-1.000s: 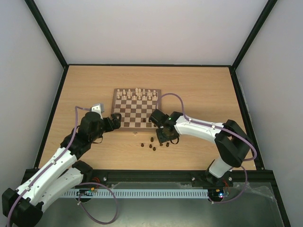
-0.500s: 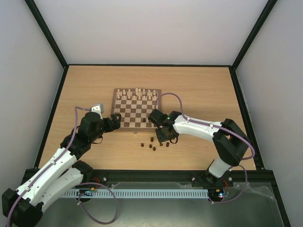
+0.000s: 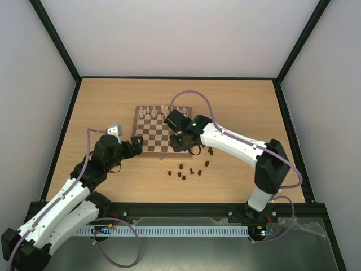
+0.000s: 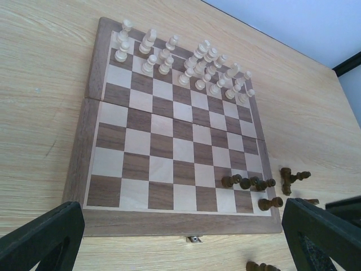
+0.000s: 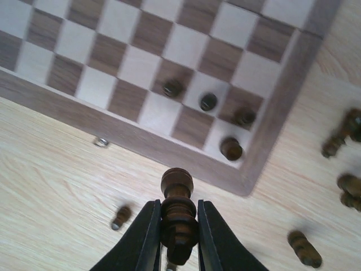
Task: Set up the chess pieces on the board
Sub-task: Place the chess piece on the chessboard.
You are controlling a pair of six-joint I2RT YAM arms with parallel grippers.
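The board (image 3: 149,135) lies mid-table; it also shows in the left wrist view (image 4: 169,223) and the right wrist view (image 5: 271,141). My right gripper (image 3: 179,141) is shut on a dark brown chess piece (image 5: 177,212), held upright above the table just in front of the board's near right corner. Several dark pieces (image 5: 231,148) stand on squares at that corner, also in the left wrist view (image 4: 246,183). Other dark pieces (image 3: 192,171) lie loose on the table in front of and right of the board. My left gripper (image 3: 135,148) is open and empty at the board's near left corner.
Cream-white chessmen (image 3: 152,111) fill the board's two far rows, also seen in the left wrist view (image 4: 186,65). A small metal clasp (image 5: 101,141) sits on the board's near edge. Loose dark pieces lie toppled on the table (image 5: 303,248) near my right gripper.
My right gripper has risen from the loose pieces on the table and moved left and back to the board's near right corner, holding a dark piece. My left arm has stayed put.
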